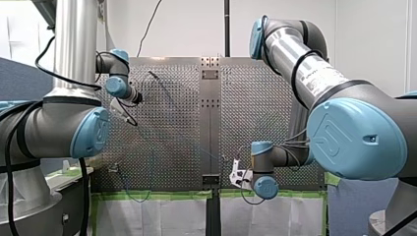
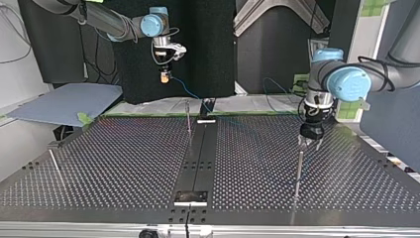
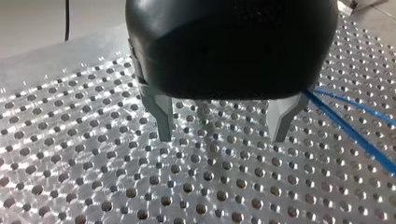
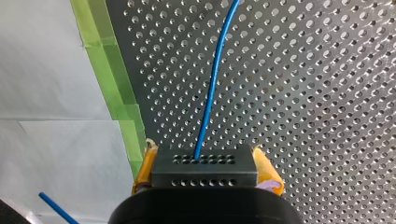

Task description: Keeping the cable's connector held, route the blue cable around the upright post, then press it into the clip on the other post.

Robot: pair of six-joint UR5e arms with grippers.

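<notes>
**Risks.** My right gripper [image 4: 205, 164] clamps the connector [image 4: 204, 173] between its yellow pads. In the top view it hangs in the air over the table's far edge. The blue cable [image 4: 211, 88] leaves the connector's face and trails over the perforated table [image 2: 124, 158]. If routing pulls the cable taut, the connector may twist or slide out of the pads.

My left gripper [image 3: 223, 135] has its metal fingers wide apart and holds nothing. It sits low over the table at the top view's right, close by the top of a thin upright post [image 2: 299, 166]. The cable runs just beside one finger, not between them. A closing move from here would likely miss the cable, or the fingers could knock the post. I cannot tell which post carries the clip.

**Materials.**
- Connector: dark rectangular block with rows of small holes.
- Cable: thin, smooth and flexible, probably springy enough to lift off a post.
- Table: glossy metal with a regular grid of holes.
- Post: a slim metal rod.
- Green tape [image 4: 119, 93]: lines the table's edge.
</notes>
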